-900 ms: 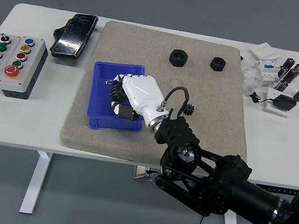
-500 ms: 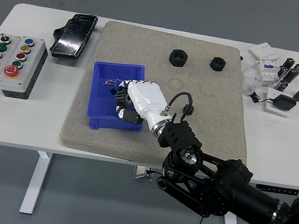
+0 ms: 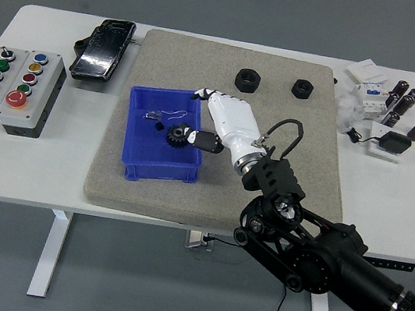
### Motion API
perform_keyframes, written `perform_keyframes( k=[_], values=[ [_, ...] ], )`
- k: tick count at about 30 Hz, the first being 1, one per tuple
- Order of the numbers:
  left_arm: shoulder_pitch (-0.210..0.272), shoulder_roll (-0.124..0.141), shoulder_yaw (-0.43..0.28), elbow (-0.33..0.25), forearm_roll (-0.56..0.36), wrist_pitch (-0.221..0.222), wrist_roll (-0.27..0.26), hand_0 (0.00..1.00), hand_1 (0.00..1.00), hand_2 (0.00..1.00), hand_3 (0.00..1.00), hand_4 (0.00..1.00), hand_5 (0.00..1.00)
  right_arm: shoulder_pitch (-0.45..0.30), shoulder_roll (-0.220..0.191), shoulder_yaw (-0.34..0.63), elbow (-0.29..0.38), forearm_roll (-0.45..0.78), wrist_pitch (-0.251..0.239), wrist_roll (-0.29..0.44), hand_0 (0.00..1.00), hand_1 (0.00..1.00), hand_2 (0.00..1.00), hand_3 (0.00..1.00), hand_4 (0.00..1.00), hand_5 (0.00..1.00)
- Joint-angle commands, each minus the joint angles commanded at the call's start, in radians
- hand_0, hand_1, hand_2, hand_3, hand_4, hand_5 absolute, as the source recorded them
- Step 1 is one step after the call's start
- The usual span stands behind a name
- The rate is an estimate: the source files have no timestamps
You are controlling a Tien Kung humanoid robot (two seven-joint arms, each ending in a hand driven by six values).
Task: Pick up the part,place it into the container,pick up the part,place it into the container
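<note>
Right white five-fingered hand (image 3: 225,120) sits at the right rim of the blue plastic bin (image 3: 135,156); its fingers (image 3: 203,140) are spread, gripping nothing. A small black gear (image 3: 176,136) lies inside the bin at the fingertips. Two black hex nuts (image 3: 247,79) rest beyond the fingers on the grey felt mat (image 3: 287,148), unobstructed, atop the white bench (image 3: 24,166).

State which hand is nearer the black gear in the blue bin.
Right. The right hand reaches over the blue bin, its fingers beside the black gear. The left hand is out of view.
</note>
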Motion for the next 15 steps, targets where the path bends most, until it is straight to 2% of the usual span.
perform_keyframes(
  k=[5, 6, 15],
  values=[
    [0.001, 0.001, -0.003, 0.000, 0.003, 0.000, 0.001, 0.662, 0.624, 0.581, 0.615, 0.710, 0.366, -0.033, -0.045, 0.074, -0.057, 0.007, 0.016, -0.011, 0.634, 0.694, 0.745, 0.743, 0.683, 0.286],
    [0.000, 0.001, -0.003, 0.000, 0.003, 0.000, 0.001, 0.662, 0.625, 0.581, 0.615, 0.709, 0.365, -0.042, -0.049, 0.078, -0.070, 0.011, 0.018, -0.011, 0.631, 0.687, 0.742, 0.746, 0.718, 0.325],
    [-0.005, 0.005, -0.005, 0.000, 0.012, -0.001, 0.000, 0.662, 0.624, 0.581, 0.614, 0.709, 0.365, -0.085, -0.050, 0.074, -0.141, 0.040, 0.020, 0.001, 0.621, 0.679, 0.736, 0.741, 0.728, 0.343]
  ],
)
